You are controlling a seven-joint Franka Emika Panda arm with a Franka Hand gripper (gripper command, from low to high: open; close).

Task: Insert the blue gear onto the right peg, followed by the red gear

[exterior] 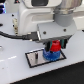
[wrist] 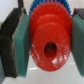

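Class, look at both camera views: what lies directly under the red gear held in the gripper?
Under the red gear, held by the gripper, sits the blue gear on the plate. The wrist view shows only its teeth behind the red rim. The right peg is covered, so it cannot be seen.

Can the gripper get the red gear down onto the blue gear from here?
Probably yes. The gripper is shut on the red gear, right above the blue gear on the plate; nothing visible lies between them.

Surface: smooth white tabletop [exterior: 12,67], glossy, evenly lit, carrying soft grey shadows. Backdrop: dark area [exterior: 4,7] with a blue-violet glow at the exterior view's upper left corner; details there too blurred to tell.
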